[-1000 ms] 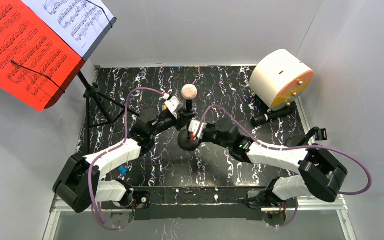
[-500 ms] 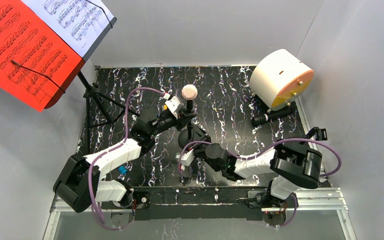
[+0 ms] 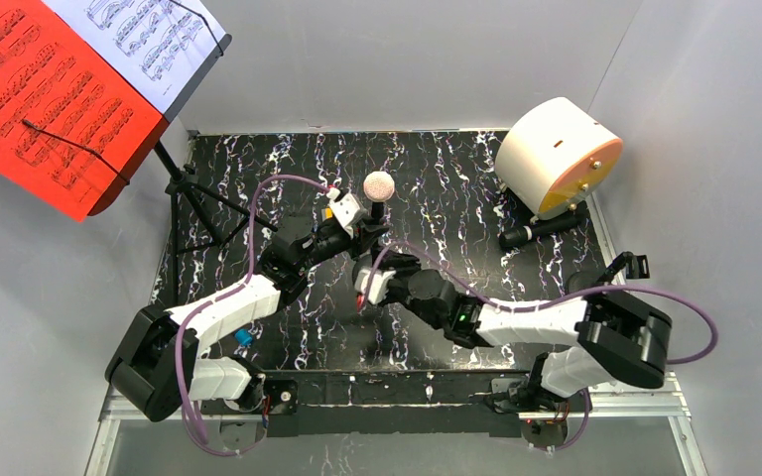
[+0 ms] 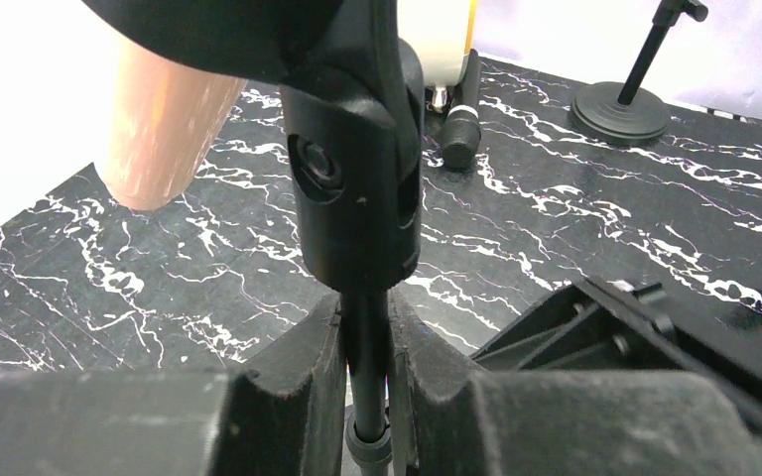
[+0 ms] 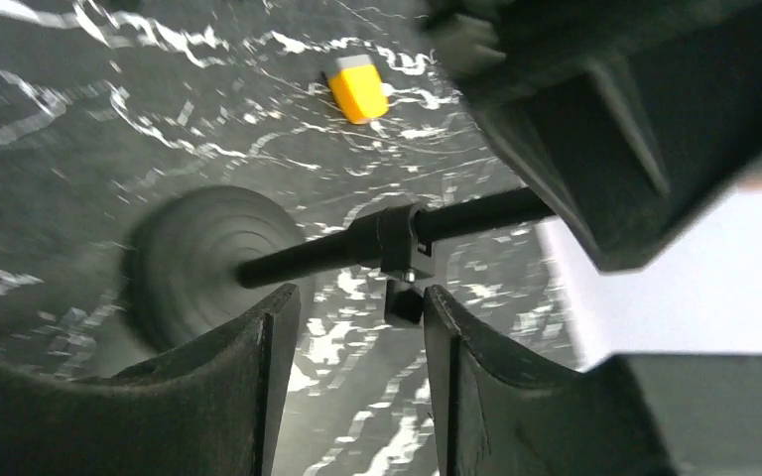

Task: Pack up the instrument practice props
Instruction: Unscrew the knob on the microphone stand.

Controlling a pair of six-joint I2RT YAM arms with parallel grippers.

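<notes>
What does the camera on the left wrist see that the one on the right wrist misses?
Only the left wrist view shows the black clip at the top of the pole, the black microphone lying on the table, and a second round-based stand behind it. Only the right wrist view shows the pole's round base, blurred, and a small yellow block. Both show the thin pole, which the left gripper is shut on, and the black marbled table.

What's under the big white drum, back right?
A black microphone lies along the drum's lower edge, one end tucked beneath it. Anything further under is covered by the drum.
</notes>
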